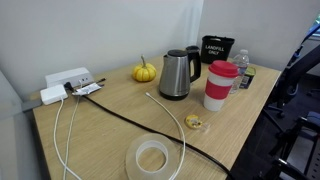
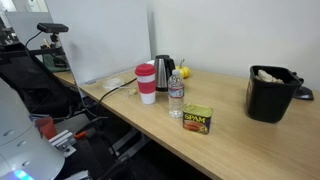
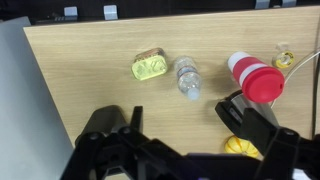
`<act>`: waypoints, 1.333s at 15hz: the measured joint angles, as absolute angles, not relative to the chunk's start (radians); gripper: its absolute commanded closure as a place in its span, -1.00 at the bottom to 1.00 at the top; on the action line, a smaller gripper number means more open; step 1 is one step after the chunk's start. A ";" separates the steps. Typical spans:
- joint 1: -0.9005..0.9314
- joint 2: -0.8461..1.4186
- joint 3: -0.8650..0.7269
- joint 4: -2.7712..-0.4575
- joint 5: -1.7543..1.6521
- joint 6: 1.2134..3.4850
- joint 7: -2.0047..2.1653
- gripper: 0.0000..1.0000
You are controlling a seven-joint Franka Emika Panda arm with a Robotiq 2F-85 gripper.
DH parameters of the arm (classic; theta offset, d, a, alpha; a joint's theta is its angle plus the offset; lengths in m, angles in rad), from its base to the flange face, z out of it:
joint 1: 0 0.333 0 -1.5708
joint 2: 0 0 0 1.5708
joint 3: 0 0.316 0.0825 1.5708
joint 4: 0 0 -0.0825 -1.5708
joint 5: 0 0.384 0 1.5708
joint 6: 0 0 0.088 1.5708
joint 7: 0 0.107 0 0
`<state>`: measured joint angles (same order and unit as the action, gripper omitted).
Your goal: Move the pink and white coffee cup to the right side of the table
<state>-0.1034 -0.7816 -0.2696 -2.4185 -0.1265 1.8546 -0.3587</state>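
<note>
The pink and white coffee cup (image 1: 220, 85) stands upright on the table (image 1: 110, 135), next to the steel kettle (image 1: 175, 73). It also shows in an exterior view (image 2: 147, 83) and from above in the wrist view (image 3: 255, 78). The table's wood top shows there too (image 3: 90, 60). My gripper (image 3: 190, 142) is open and empty. It hangs high above the table, well apart from the cup. Its dark fingers fill the bottom of the wrist view. I cannot make it out in either exterior view.
Near the cup are a clear water bottle (image 3: 187, 78), a yellow Spam can (image 3: 148, 66) and a small pumpkin (image 1: 145, 72). A power strip (image 1: 68, 82) with cables, a tape roll (image 1: 152, 158) and a black bin (image 2: 270, 92) also stand here.
</note>
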 measured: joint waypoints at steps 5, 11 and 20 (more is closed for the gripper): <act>-0.103 -0.782 -0.270 -2.419 -0.127 1.855 -0.359 -1.00; -0.103 -0.782 -0.269 -2.419 -0.129 1.855 -0.359 -1.00; -0.023 -0.651 -0.233 -2.441 -0.142 1.966 -0.341 -1.00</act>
<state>-0.0234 -0.6512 -0.2329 -2.4413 -0.1416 1.9661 -0.3414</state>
